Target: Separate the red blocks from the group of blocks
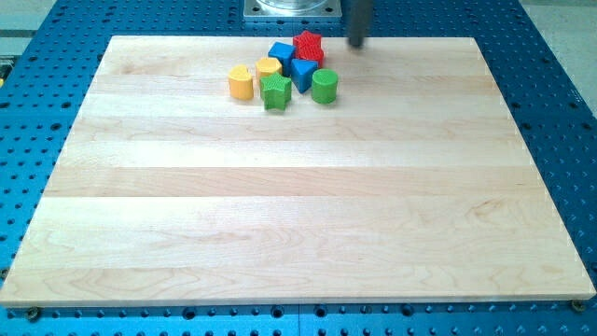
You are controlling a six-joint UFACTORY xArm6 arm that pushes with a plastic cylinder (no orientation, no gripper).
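The blocks sit in one tight group at the view's top centre on the wooden board (pixel 298 205). A red star-shaped block (pixel 307 43) is at the group's top right; more red (pixel 316 58) shows just below it, shape unclear. A blue cube (pixel 281 52) lies to its left and a blue triangle (pixel 302 73) below it. A yellow hexagonal block (pixel 269 66), a yellow heart (pixel 241 83), a green star (pixel 276 92) and a green cylinder (pixel 325 86) fill the rest. My tip (pixel 357 45) is just right of the red star, apart from it.
The board lies on a blue perforated table (pixel 560 75). A grey metal base (pixel 291 9) stands at the view's top, just beyond the board's top edge, close behind the group.
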